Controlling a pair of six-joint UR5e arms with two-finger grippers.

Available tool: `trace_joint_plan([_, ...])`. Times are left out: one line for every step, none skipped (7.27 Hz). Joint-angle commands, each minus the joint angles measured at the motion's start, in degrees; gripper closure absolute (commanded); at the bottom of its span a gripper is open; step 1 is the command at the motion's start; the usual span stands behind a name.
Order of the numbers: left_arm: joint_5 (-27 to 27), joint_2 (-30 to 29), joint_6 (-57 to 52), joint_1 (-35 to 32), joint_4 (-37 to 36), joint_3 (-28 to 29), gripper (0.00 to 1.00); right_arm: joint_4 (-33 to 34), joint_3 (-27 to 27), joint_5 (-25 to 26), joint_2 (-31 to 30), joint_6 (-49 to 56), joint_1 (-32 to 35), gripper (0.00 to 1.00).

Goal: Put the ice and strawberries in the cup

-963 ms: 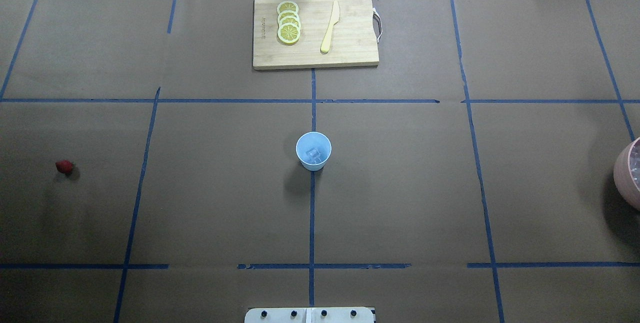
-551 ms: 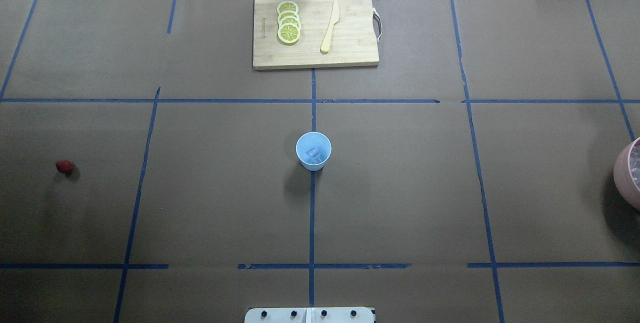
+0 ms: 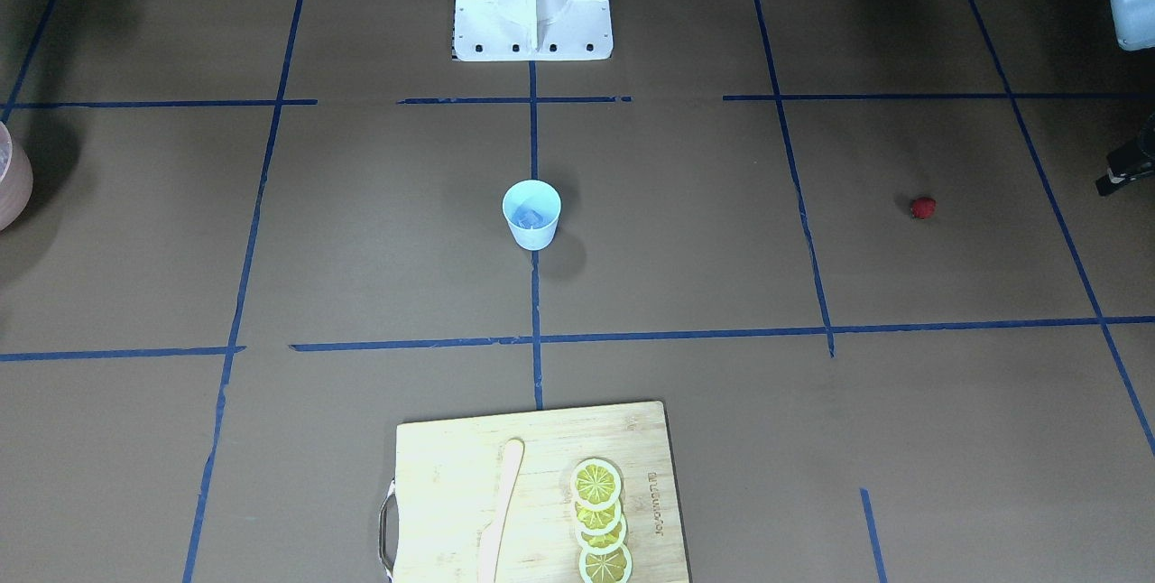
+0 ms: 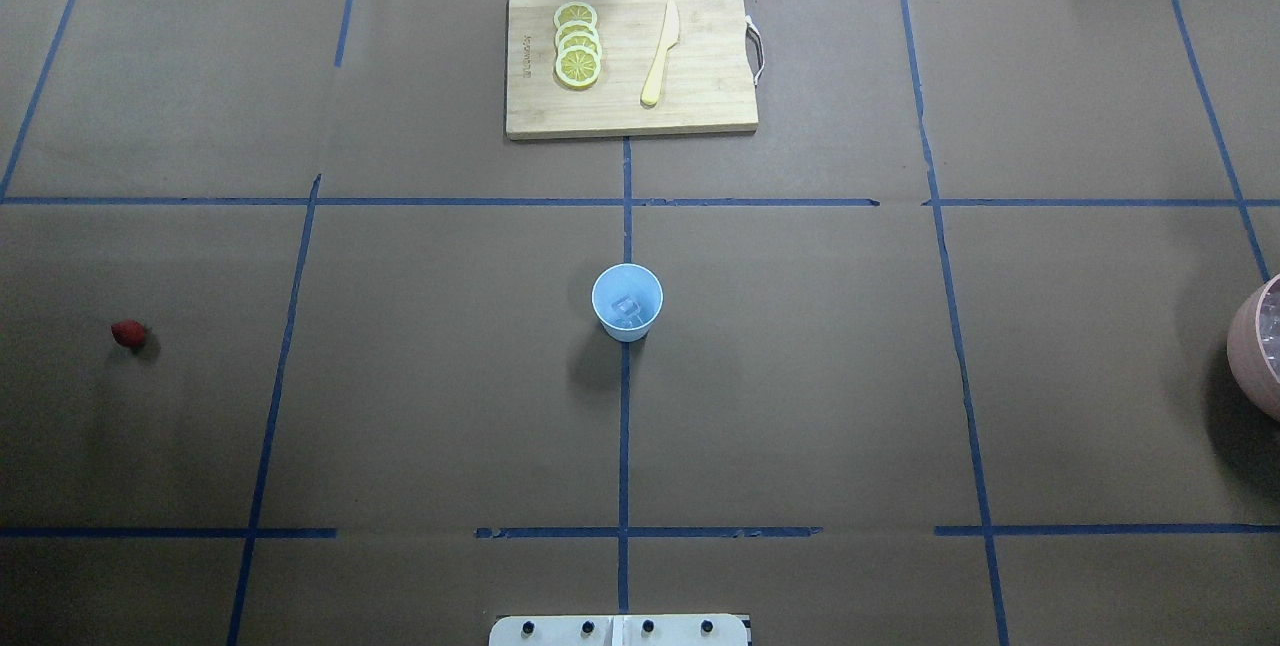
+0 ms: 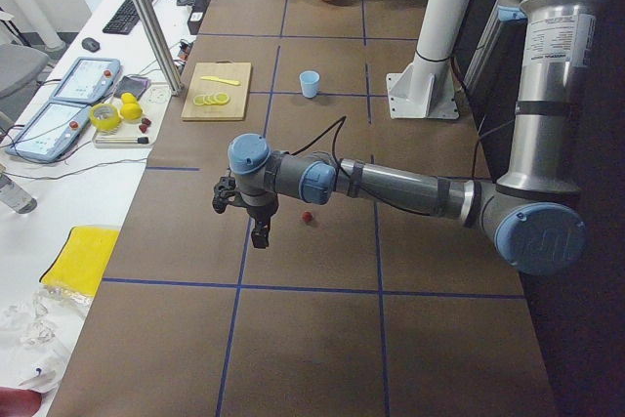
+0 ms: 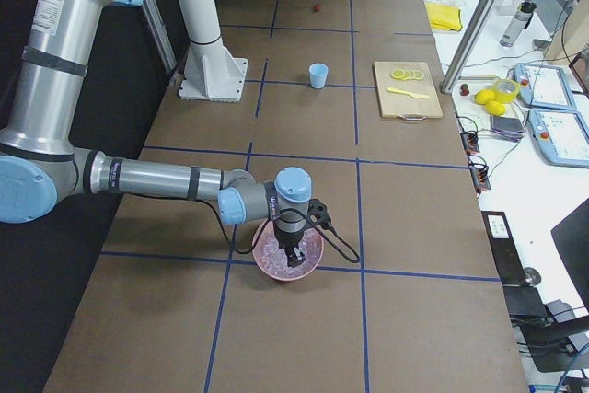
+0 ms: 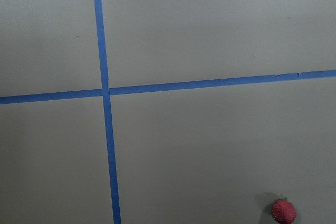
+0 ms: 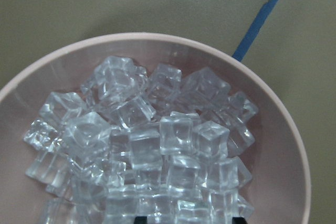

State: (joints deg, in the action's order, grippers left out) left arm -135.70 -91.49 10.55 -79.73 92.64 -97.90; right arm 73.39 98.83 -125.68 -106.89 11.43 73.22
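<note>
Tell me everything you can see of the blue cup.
The cup is small, pale blue, tapered toward its base, with a whitish rim; it looks like paper or thin plastic. It stands upright on the brown table, on the central blue tape line, between the robot's base and the cutting board. A clear ice cube lies inside. Nothing else touches it.

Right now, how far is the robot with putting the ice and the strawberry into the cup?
Done: one ice cube already lies in the cup. In hand: the right end effector hangs over the pink ice bowl, the left end effector near the strawberry; whether either grips anything is unclear. Left: the strawberry lies on the table, far from the cup.
</note>
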Motion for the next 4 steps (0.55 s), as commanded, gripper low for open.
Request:
trace_joint_plan([0.0,0.0,0.0,0.0,0.0,-0.2,0.0,0.0,-0.1,0.9,-0.1,0.0,-0.9,0.39])
trace_joint_plan([0.0,0.1,0.0,0.0,0.0,-0.2,0.0,0.0,-0.2,1.0,-0.1,0.0,-1.1,0.4])
trace_joint_plan([0.0,0.1,0.0,0.0,0.0,-0.2,0.0,0.0,-0.4,1.0,-0.1,0.0,-1.1,0.4])
trace_joint_plan([0.0,0.1,0.0,0.0,0.0,-0.2,0.0,-0.1,-0.4,1.0,-0.1,0.0,-1.1,0.41])
